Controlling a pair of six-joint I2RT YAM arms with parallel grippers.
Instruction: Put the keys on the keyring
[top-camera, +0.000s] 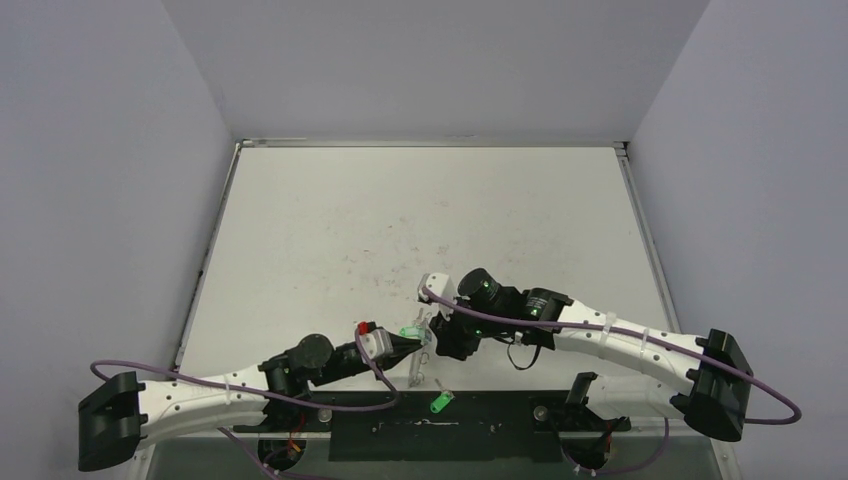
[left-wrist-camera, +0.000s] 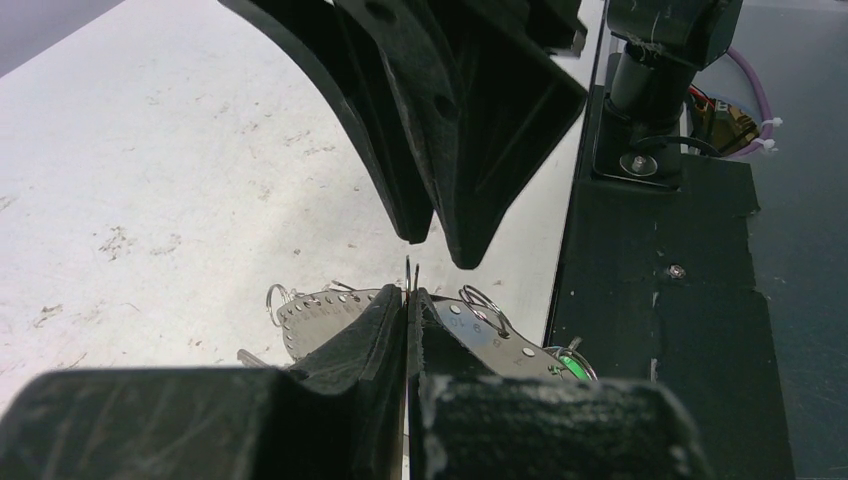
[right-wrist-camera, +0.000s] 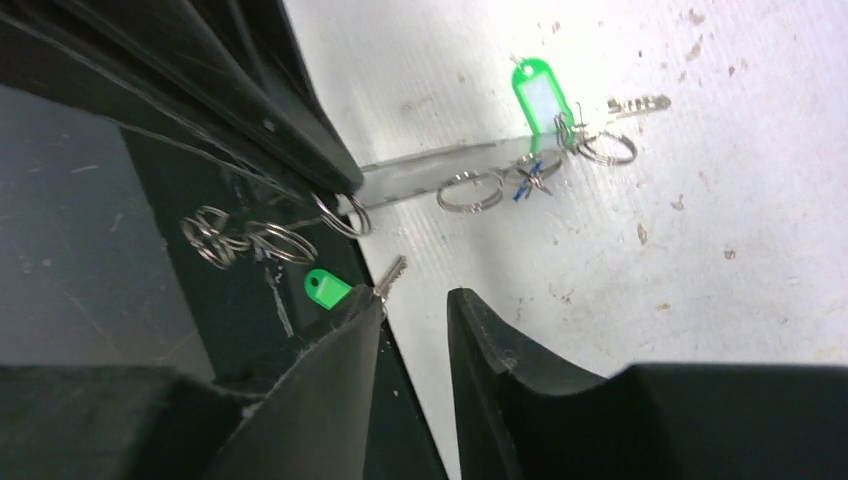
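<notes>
1. The left gripper (left-wrist-camera: 409, 297) is clenched on the keyring (right-wrist-camera: 405, 180). A thin silvery edge pokes out from between its pads, and the flat strip runs off to either side of them.
2. The right gripper (right-wrist-camera: 415, 300) is parted and its gap is bare. Its tips hang just above the left gripper's.
3. One green key (right-wrist-camera: 327, 287) is not yet on the strip. It lies loose on the dark strip (top-camera: 400, 435), just beside the right gripper's fingertip.
4. Further ahead of the right fingers, a second green key (right-wrist-camera: 540, 92) and a blue bit (right-wrist-camera: 528, 172) lie against the strip among small split rings (right-wrist-camera: 470, 190). I cannot tell whether they are threaded, so I judge that at least one key remains.
5. The strip is thin, flat and dull grey. The key heads are glossy rounded plastic and the blades are toothed silver. The table (right-wrist-camera: 620, 300) is matte white and scuffed.
</notes>
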